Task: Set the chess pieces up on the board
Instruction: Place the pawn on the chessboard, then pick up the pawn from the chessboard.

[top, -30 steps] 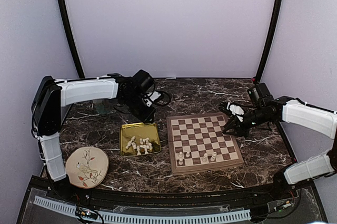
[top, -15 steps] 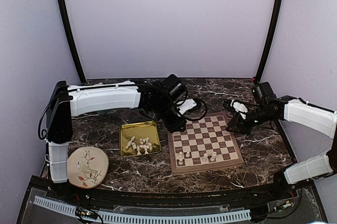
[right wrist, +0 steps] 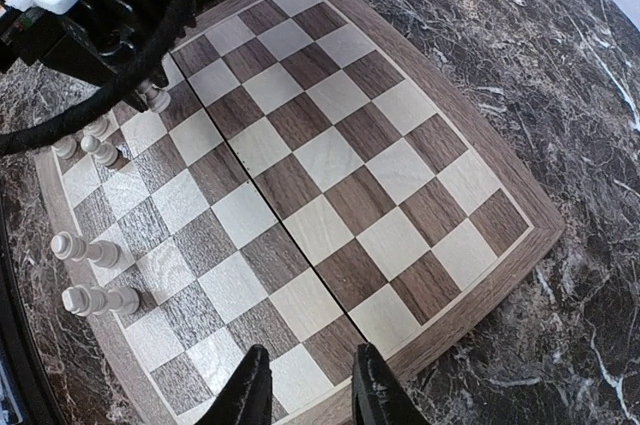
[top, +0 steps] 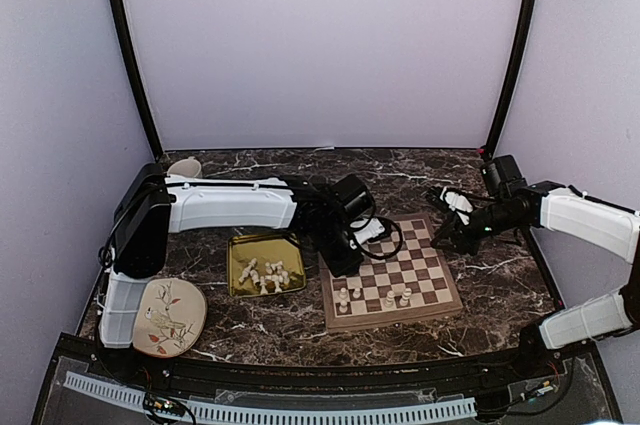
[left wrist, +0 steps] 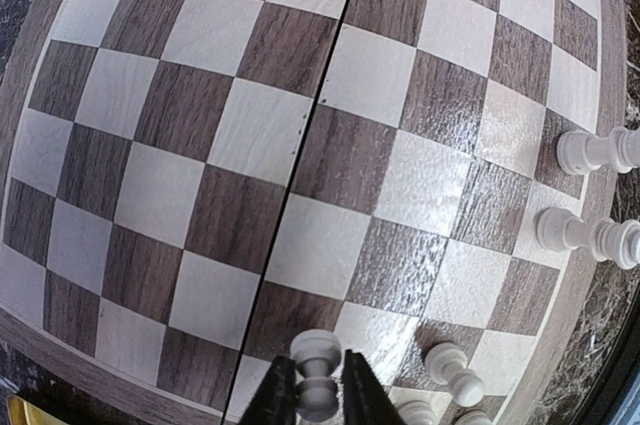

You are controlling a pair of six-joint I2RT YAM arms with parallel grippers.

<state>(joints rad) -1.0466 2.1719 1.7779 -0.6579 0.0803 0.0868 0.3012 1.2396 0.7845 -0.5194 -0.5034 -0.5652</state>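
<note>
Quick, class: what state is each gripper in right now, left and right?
Left gripper: closed on one chess piece.
Right gripper: open, holding nothing.

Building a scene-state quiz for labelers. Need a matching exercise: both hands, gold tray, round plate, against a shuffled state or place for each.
Things:
1. left hand
2. right hand
3. gold tray
4. round plate

States or places:
A. holds a heap of loose chess pieces
B. at the near left corner of the table
C. closed on a pawn over the board
D. open, nothing between its fingers, at the board's right side

Pairs: 1-C, 2-D, 3-A, 4-B
</note>
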